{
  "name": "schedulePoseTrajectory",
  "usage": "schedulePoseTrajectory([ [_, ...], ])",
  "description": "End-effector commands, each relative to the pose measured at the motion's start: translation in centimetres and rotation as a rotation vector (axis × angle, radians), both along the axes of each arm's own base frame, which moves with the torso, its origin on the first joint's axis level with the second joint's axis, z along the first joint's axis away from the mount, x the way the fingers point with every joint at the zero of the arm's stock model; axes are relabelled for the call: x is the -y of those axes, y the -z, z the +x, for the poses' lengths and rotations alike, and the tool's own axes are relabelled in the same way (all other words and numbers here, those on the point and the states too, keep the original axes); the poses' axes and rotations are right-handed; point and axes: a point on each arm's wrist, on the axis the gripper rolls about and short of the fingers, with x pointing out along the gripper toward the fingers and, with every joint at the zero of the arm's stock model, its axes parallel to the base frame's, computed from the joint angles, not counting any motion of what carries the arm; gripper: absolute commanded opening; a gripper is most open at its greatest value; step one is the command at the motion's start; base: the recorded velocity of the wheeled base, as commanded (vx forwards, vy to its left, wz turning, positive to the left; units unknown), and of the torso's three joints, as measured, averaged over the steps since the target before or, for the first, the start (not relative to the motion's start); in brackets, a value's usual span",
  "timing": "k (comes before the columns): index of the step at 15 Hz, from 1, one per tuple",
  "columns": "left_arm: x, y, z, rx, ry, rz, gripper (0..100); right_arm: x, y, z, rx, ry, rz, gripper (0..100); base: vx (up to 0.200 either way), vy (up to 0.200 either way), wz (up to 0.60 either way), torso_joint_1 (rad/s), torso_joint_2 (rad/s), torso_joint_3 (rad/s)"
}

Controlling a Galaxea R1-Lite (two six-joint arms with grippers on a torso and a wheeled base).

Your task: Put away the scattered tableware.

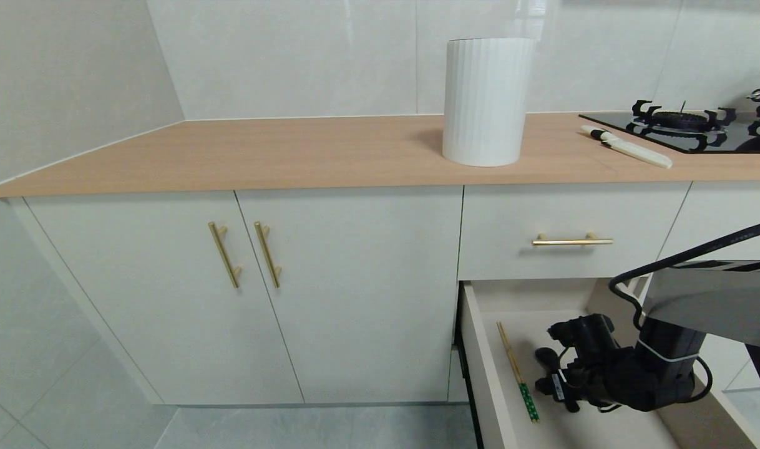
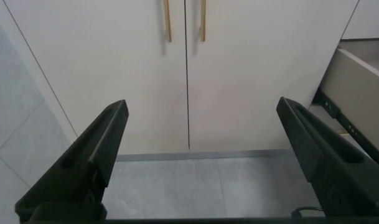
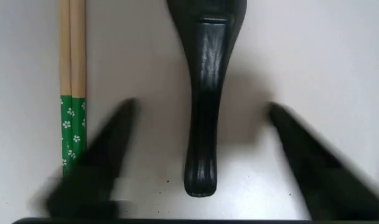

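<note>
Two tools gape wide, both empty. The left tool [image 2: 201, 107] faces the cabinet doors [image 2: 189, 74]. The right tool [image 3: 201, 107] straddles a glossy black spoon [image 3: 208, 37] lying in the open drawer [image 1: 480, 349], just right of the slim bamboo chopsticks [image 3: 72, 62]. Farther off, a white knife [image 1: 629, 148] lies on the wooden surface [image 1: 292, 149]. It looks light, stiff and probably slippery, so grip across its middle.

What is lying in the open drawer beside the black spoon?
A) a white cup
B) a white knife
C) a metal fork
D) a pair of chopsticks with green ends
D: the chopsticks, wooden with green flowered ends, lie alongside the black spoon on the floor of the drawer; the white knife is up on the counter.
</note>
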Motion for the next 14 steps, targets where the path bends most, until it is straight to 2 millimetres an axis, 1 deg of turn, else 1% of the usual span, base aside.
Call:
schedulePoseTrajectory([
  [1,0.0,0.0,0.0,0.0,0.0,0.0,100,0.0,-0.1,-0.1,0.001,0.0,0.0,100,0.0,0.0,0.0,0.0,0.0,0.0],
  [2,0.0,0.0,0.0,0.0,0.0,0.0,100,0.0,-0.1,-0.1,0.001,0.0,0.0,100,0.0,0.0,0.0,0.0,0.0,0.0],
  [3,0.0,0.0,0.0,0.0,0.0,0.0,100,0.0,-0.7,-0.2,0.013,0.005,0.006,100,0.0,0.0,0.0,0.0,0.0,0.0],
  [5,0.0,0.0,0.0,0.0,0.0,0.0,100,0.4,-3.6,-0.5,0.073,0.018,0.019,100,0.0,0.0,0.0,0.0,0.0,0.0],
  [7,0.0,0.0,0.0,0.0,0.0,0.0,100,1.3,-6.7,-1.4,0.137,0.039,0.031,100,0.0,0.0,0.0,0.0,0.0,0.0],
  [8,0.0,0.0,0.0,0.0,0.0,0.0,100,1.5,-7.8,-1.8,0.161,0.042,0.035,100,0.0,0.0,0.0,0.0,0.0,0.0],
  [9,0.0,0.0,0.0,0.0,0.0,0.0,100,1.9,-10.0,-3.0,0.203,0.048,0.043,100,0.0,0.0,0.0,0.0,0.0,0.0],
  [10,0.0,0.0,0.0,0.0,0.0,0.0,100,2.1,-11.6,-4.3,0.22,0.048,0.046,100,0.0,0.0,0.0,0.0,0.0,0.0],
  [11,0.0,0.0,0.0,0.0,0.0,0.0,100,2.4,-13.6,-5.7,0.244,0.051,0.05,100,0.0,0.0,0.0,0.0,0.0,0.0],
  [12,0.0,0.0,0.0,0.0,0.0,0.0,100,2.6,-15.1,-6.6,0.257,0.05,0.055,100,0.0,0.0,0.0,0.0,0.0,0.0],
  [13,0.0,0.0,0.0,0.0,0.0,0.0,100,2.9,-16.1,-8.2,0.24,0.061,0.066,100,0.0,0.0,0.0,0.0,0.0,0.0],
  [14,0.0,0.0,0.0,0.0,0.0,0.003,100,3.0,-16.6,-9.3,0.233,0.082,0.087,100,0.0,0.0,0.0,0.0,0.0,0.0],
])
